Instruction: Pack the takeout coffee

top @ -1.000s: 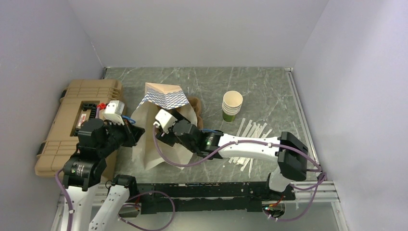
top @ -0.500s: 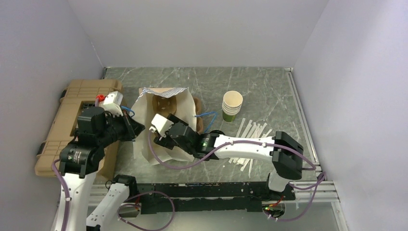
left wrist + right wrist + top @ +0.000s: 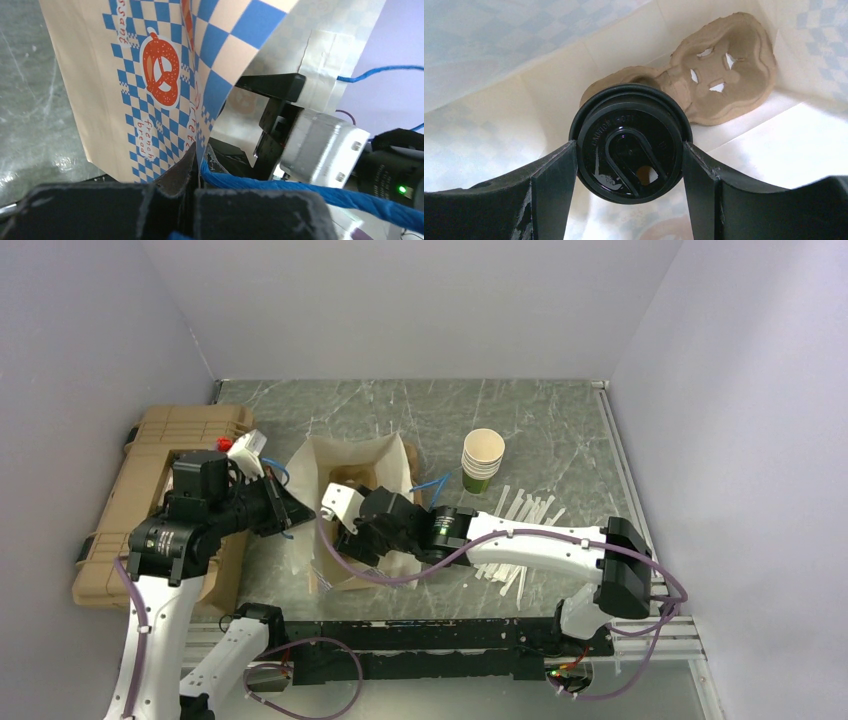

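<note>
1. From above: the left arm (image 3: 165, 540) is at the paper bag (image 3: 352, 445), propping its mouth open. The right arm (image 3: 530, 540) is plunged in through the top. The cup can't be seen here, because arm and bag wall cover it. A stack of empty cups (image 3: 482, 462) stands well apart on the right.
2. Left wrist: the left gripper (image 3: 196, 161) is clenched tight on the bag's checked edge, paper pinched between the jaws. Danger here: if that thin edge slides out, the mouth could flop onto the other arm. No cup in this view either.
3. Right wrist: there it is! The right gripper (image 3: 629, 150) grasps the cup (image 3: 630, 142) by its black lid (image 3: 624, 125), a finger on each side. It is inside the bag, right over the cardboard tray (image 3: 729, 60) lying on the bottom.
4. Same view, the risks: the hold looks to be on the lid alone (a snap-on part, mind), so it could pop off or slip. A release off-centre of the socket would tip the coffee.
5. Same view, the blind spots: the lid covers the cup's body and the socket beneath. I can't tell whether the base is seated.
</note>
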